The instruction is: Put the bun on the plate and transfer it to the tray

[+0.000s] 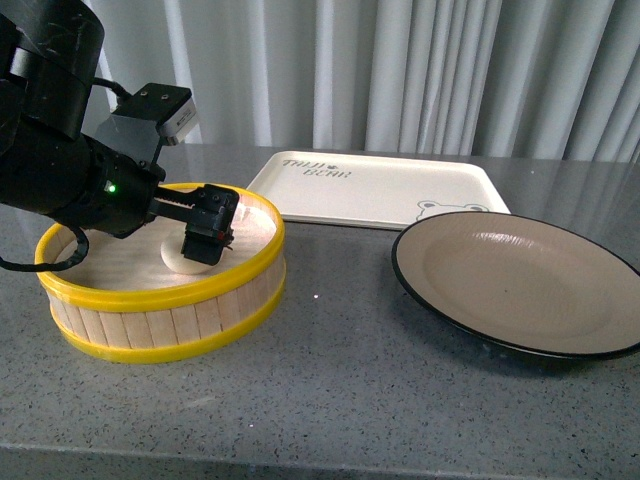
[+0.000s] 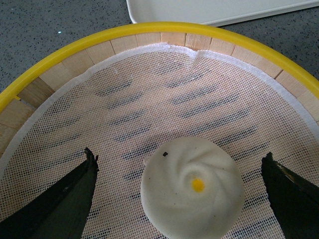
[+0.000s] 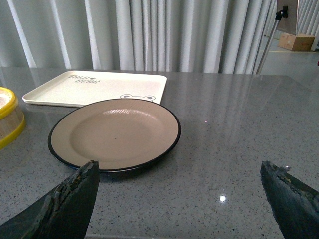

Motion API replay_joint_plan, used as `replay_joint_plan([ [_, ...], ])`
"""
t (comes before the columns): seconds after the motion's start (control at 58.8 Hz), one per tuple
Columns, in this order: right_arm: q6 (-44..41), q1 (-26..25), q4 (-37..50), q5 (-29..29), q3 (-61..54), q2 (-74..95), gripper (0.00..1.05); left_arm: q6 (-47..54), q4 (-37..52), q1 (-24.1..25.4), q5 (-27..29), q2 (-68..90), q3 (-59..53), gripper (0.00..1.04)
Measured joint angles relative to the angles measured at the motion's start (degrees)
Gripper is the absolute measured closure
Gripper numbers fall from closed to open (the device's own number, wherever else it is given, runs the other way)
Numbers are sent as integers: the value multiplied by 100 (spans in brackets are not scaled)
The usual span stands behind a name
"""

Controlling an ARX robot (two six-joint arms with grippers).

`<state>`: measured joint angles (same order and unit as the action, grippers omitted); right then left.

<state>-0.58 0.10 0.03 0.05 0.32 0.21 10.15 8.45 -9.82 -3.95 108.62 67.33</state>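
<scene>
The white pleated bun point(image 2: 192, 194) with its orange dot lies on the mesh inside the steamer basket; in the front view only its edge point(image 1: 172, 258) shows beside the fingers. My left gripper point(image 2: 178, 155) point(image 1: 207, 240) is open and lowered into the basket, one finger on each side of the bun, not touching it. The brown plate point(image 1: 520, 280) point(image 3: 114, 132) sits empty at the right. Behind it lies the cream tray point(image 1: 370, 185) point(image 3: 94, 87), also empty. My right gripper point(image 3: 178, 164) is open over bare table in front of the plate, out of the front view.
The yellow-rimmed wooden steamer basket point(image 1: 170, 325) point(image 2: 65, 55) stands at the left, its wall ringing my left gripper. The tray's corner point(image 2: 214, 10) lies just beyond the basket. Grey curtains hang behind the table. A stand and a cardboard box point(image 3: 296, 41) are far off.
</scene>
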Motion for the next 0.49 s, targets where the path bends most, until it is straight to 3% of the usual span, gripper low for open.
replay_joint_plan([
  [0.17, 0, 0, 0, -2, 0, 0, 8, -15, -28, -13, 35, 2, -4, 10],
  [0.493, 0, 0, 0, -2, 0, 0, 8, -39, -42, -15, -15, 2, -28, 61],
])
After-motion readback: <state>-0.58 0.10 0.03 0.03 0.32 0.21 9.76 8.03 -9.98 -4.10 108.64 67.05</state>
